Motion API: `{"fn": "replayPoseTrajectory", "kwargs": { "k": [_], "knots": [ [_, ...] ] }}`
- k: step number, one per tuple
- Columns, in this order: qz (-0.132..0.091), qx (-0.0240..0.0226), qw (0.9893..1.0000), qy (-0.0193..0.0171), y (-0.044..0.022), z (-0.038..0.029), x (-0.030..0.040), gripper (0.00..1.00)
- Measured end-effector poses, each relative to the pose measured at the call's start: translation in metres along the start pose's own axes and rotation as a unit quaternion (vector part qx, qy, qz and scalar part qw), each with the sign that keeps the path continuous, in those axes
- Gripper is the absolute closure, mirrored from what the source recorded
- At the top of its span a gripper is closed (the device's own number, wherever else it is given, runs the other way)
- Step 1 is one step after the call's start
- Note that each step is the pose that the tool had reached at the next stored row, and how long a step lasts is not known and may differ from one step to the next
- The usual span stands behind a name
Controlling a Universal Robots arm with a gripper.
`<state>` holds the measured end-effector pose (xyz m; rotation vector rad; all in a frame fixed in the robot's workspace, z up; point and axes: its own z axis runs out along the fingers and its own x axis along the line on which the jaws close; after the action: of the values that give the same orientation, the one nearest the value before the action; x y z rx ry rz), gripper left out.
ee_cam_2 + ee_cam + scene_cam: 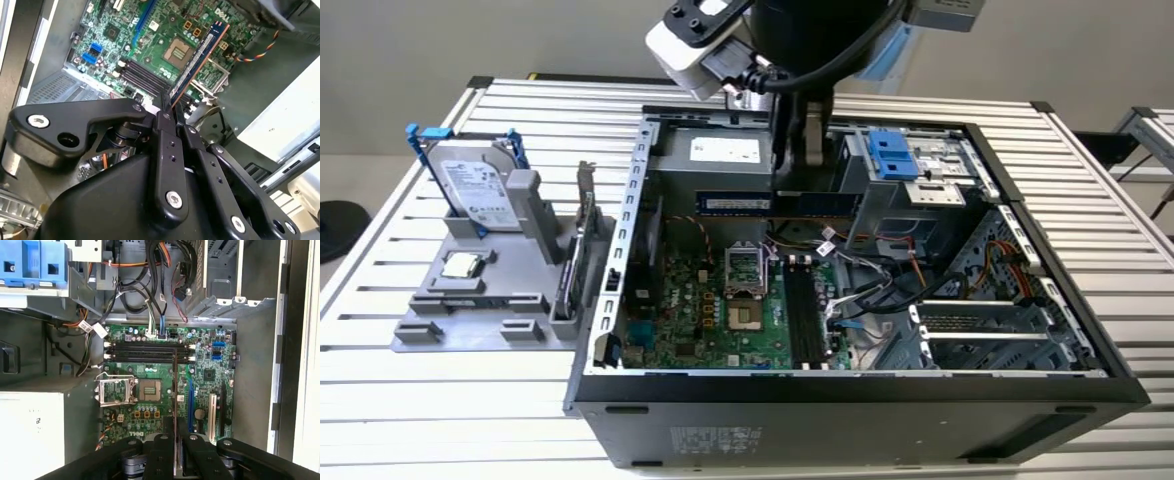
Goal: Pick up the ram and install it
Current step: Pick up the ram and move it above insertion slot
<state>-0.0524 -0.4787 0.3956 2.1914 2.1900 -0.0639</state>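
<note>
The ram (734,203) is a long blue stick with black chips. It hangs level over the open computer case (607,300), above the motherboard (680,320). My gripper (798,185) comes down from above and is shut on the stick near its middle. In the second wrist view the ram (200,55) juts out from between the black fingers (167,130) toward the board. In the first wrist view the ram (175,385) is seen edge-on, running out from the gripper (175,440) across the black memory slots (145,352). The memory slots (803,315) lie well below the stick, apart from it.
A grey holder (480,310) on the exterior view's left carries a silver hard drive with blue bracket (474,185) and a small square processor chip (463,265). Inside the case are the open processor socket (742,270), loose cables (881,280), a blue drive bay (903,152) and a grey power supply (714,155).
</note>
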Motion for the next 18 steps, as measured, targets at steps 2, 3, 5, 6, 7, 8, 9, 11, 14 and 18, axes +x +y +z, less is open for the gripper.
{"fn": "replayPoseTrajectory", "kwargs": {
  "k": [2,3,5,6,7,8,9,11,14,18],
  "knots": [
    [0.000,0.0000,1.0000,0.0001,0.0037,0.0001,0.0000,1.00],
    [0.000,0.0000,1.0000,0.0001,0.0056,0.0000,0.0000,1.00],
    [0.000,0.0000,1.0000,0.0000,0.0092,0.0000,0.0000,1.00],
    [0.000,0.0000,1.0000,0.0000,0.0111,0.0000,0.0000,1.00],
    [0.000,0.0000,1.0000,0.0000,0.0127,0.0000,0.0000,1.00],
    [0.000,0.0000,1.0000,0.0000,0.0146,0.0000,0.0000,1.00],
    [0.000,0.0000,1.0000,0.0000,0.0162,0.0000,0.0000,1.00],
    [0.000,0.0000,1.0000,0.0000,0.0198,0.0000,0.0000,1.00],
    [0.000,0.0000,1.0000,0.0000,0.0252,0.0000,0.0000,1.00],
    [0.000,0.0000,1.0000,0.0000,0.0320,0.0000,0.0000,1.00]
  ]
}}
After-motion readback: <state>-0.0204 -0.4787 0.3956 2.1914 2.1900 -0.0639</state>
